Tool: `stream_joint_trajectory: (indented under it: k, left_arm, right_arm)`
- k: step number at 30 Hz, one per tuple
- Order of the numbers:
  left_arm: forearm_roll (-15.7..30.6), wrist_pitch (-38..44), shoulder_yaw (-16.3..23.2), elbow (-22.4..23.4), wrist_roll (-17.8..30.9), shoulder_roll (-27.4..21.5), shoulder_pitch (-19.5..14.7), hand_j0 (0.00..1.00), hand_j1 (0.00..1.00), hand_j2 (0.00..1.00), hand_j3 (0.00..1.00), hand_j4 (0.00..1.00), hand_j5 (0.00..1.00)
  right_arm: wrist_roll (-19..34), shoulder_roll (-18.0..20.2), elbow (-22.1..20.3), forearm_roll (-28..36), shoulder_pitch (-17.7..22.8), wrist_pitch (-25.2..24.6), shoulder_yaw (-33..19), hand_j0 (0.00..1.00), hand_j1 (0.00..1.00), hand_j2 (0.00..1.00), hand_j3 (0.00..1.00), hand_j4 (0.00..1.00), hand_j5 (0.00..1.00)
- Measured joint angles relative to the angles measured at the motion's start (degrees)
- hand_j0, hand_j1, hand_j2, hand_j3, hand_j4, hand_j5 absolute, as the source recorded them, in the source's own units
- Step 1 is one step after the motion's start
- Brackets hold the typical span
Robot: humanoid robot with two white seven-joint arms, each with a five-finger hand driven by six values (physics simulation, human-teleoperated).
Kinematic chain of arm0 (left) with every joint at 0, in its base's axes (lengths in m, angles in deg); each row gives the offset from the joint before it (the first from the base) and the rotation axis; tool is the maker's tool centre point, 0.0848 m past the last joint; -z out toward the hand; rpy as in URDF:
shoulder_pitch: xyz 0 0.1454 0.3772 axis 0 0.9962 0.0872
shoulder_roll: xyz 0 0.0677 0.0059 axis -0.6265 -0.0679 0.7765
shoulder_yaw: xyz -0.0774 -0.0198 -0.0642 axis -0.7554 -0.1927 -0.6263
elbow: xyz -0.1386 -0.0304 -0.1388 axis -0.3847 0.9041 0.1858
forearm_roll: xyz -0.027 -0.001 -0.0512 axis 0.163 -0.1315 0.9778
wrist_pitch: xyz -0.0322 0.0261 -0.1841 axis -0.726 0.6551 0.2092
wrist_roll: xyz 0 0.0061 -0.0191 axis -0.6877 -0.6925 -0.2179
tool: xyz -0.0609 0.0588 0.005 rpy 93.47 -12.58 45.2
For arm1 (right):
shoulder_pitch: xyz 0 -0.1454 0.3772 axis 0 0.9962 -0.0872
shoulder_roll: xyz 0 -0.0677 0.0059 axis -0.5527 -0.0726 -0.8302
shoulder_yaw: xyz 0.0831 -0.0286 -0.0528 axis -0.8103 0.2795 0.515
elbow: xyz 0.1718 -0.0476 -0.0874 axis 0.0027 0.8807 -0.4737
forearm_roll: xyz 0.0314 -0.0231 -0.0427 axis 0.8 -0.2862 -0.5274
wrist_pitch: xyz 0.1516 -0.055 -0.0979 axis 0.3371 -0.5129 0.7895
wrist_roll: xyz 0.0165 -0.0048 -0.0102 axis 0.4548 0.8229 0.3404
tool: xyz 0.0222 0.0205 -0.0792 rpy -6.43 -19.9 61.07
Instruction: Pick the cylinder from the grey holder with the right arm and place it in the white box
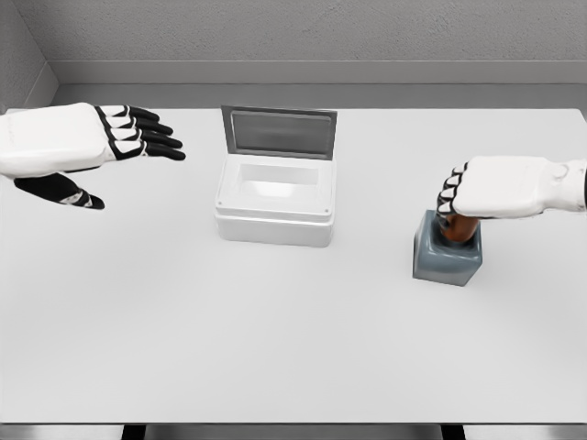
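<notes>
A brown cylinder (461, 229) stands upright in the grey holder (447, 258) at the right of the table. My right hand (456, 198) comes in from the right edge and its fingers are curled around the cylinder's top, hiding most of it. The white box (275, 200) sits at the table's middle, its grey lid (278, 133) raised at the back and its inside bare. My left hand (138, 137) hovers above the far left of the table, fingers spread and holding nothing.
The white table (275, 339) spans the whole view, with its front edge near the bottom of the picture. A grey wall runs behind it.
</notes>
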Motion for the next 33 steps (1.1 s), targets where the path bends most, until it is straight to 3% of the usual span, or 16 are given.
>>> stream_joint_trajectory:
  k: [17, 33]
  left_arm:
    - [0.09, -0.01, -0.03, 0.0, 0.0, 0.29, -1.5, 1.0, 1.0, 1.0, 1.0, 1.0, 1.0]
    - [0.1, -0.01, -0.14, 0.0, 0.0, 0.38, -1.58, 1.0, 1.0, 1.0, 1.0, 1.0, 1.0]
  right_arm:
    - [0.01, -1.48, 0.06, -0.18, -4.57, 0.02, -0.16, 0.5, 0.5, 0.5, 0.5, 0.5, 0.5]
    - [0.01, -9.98, 0.5, -1.99, -7.82, 0.03, -0.2, 0.5, 0.5, 0.5, 0.5, 0.5, 0.5]
